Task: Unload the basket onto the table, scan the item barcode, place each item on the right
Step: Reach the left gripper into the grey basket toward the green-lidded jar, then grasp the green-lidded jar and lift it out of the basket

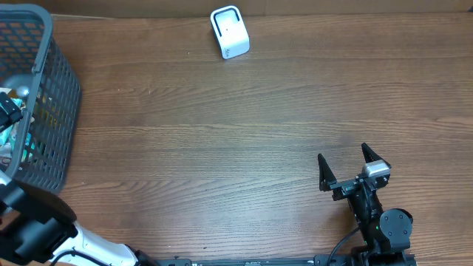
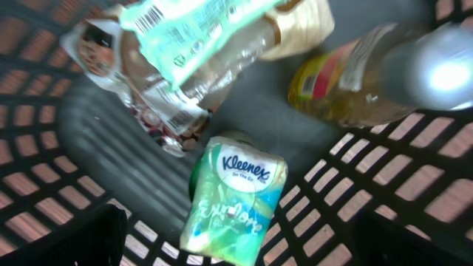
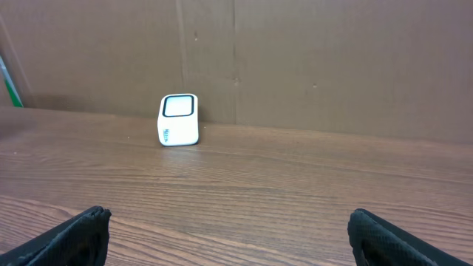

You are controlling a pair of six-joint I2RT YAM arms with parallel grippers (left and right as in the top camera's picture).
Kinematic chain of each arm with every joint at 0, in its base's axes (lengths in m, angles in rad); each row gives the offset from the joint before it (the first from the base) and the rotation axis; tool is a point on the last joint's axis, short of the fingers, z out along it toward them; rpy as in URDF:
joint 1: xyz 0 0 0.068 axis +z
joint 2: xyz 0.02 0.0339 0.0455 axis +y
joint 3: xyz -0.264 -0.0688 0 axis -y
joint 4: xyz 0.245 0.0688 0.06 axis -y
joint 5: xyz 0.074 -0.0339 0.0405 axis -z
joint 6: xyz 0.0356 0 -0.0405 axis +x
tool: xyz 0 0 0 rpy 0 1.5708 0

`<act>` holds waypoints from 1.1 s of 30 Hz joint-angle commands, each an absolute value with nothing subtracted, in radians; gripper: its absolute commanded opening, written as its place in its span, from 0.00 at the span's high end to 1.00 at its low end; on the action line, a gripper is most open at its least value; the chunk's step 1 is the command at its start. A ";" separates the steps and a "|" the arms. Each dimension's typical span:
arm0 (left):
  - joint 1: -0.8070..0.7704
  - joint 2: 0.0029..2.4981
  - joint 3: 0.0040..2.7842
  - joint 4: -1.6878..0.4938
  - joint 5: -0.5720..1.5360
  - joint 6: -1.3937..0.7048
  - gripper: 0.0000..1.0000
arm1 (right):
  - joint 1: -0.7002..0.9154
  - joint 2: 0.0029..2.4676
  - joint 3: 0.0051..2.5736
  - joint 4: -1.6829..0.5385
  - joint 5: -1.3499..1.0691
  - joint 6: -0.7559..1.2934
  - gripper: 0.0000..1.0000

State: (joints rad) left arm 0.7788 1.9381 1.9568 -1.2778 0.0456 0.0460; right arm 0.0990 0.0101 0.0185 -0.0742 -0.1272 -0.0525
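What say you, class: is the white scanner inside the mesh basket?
No: in the overhead view the white scanner stands on the wooden table near its far edge, well apart from the basket at the left.

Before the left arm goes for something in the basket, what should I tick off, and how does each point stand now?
1. Left tool open: ok.
2. Left tool inside the basket, Kleenex pack right below it: ok.
3. Barcode on the pack in view: not ok; only the wrapped packet shows one.
4. Scanner standing, nothing in front of it: ok.
5. Right tool open, holding nothing, far from the basket: ok.
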 commanded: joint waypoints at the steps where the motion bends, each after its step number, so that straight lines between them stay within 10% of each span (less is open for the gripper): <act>1: 0.780 1.997 1.966 -1.300 0.068 0.091 0.00 | 0.100 0.003 0.008 -0.070 -0.133 -0.052 0.00; 23: 0.780 2.217 1.965 -1.349 0.072 0.100 0.00 | 0.100 0.003 0.008 -0.070 -0.133 -0.052 0.00; 33: 0.780 2.217 1.966 -1.342 0.072 0.086 0.28 | 0.100 0.003 0.008 -0.070 -0.133 -0.052 0.00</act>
